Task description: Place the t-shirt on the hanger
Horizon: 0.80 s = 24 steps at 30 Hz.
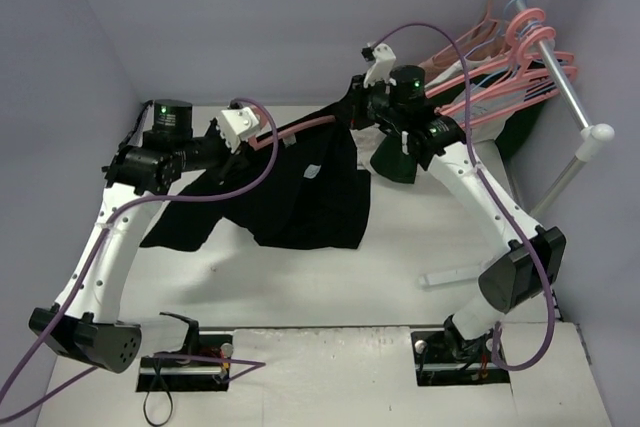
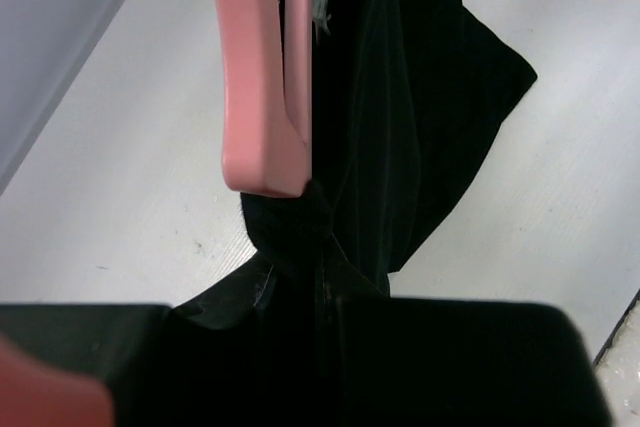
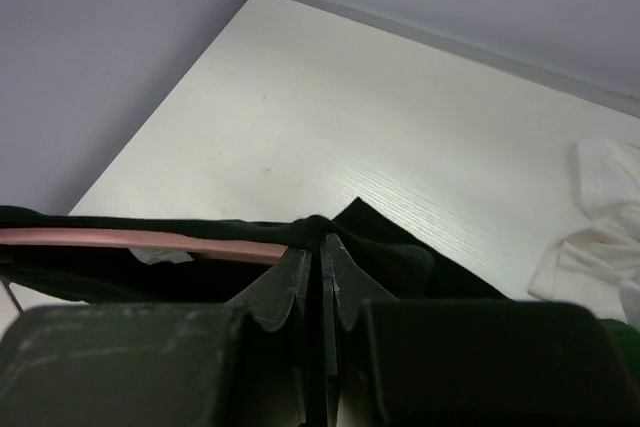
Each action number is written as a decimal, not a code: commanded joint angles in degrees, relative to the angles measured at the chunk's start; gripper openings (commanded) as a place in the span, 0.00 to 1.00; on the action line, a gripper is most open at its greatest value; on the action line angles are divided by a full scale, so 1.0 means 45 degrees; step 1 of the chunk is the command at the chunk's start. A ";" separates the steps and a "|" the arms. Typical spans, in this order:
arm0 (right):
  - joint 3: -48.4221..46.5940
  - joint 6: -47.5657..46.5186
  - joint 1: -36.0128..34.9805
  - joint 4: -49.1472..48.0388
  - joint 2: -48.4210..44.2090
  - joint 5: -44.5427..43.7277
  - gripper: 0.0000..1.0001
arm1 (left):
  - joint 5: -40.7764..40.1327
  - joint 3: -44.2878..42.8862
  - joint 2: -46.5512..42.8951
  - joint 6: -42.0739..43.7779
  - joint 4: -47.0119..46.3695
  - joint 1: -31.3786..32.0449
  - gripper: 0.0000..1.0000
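The black t-shirt (image 1: 300, 197) hangs above the table, stretched between my two grippers. A pink hanger (image 1: 300, 129) runs along its top edge, partly inside the fabric. My left gripper (image 1: 243, 139) is shut on a bunched bit of the shirt (image 2: 400, 97) right at the hanger's end (image 2: 262, 97); its jaws (image 2: 320, 267) are dark and hard to separate from the cloth. My right gripper (image 1: 362, 99) is shut on the shirt's other top corner (image 3: 400, 252), its fingertips (image 3: 322, 247) pinched on the fabric beside the hanger's arm (image 3: 150, 243).
A clothes rack (image 1: 572, 107) at the back right carries several pink hangers (image 1: 510, 57). A dark green garment (image 1: 395, 162) hangs below them by my right arm. A white garment (image 3: 595, 232) lies on the table. Walls close in at the left and back.
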<state>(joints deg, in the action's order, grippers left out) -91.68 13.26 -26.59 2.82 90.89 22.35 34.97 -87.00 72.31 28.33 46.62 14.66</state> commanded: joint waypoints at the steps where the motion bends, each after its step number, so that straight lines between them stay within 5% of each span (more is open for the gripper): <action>1: -0.0816 -0.0496 -0.0964 -0.0666 0.0253 -0.0891 0.00 | 0.0402 -0.0162 0.0168 -0.0369 -0.0331 0.0415 0.00; 7: -0.1350 -0.0338 -0.2201 -0.0666 0.0669 -0.1068 0.00 | 0.0162 0.1704 -0.0326 -0.2298 -0.3386 0.0669 0.00; 19: -0.5029 -0.1075 -0.3498 -0.0666 0.0983 -0.1552 0.01 | 0.0435 -0.3928 0.0781 -0.2767 -0.3886 0.0333 0.00; 24: -0.3735 -0.1978 -0.3468 -0.0666 0.0516 -0.2842 0.03 | 0.1947 -0.3029 0.0663 -0.2457 -0.4064 0.0317 0.00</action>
<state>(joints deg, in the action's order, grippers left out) -112.23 8.23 -41.84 1.39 95.75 14.62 36.58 -102.34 76.70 17.05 35.65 16.32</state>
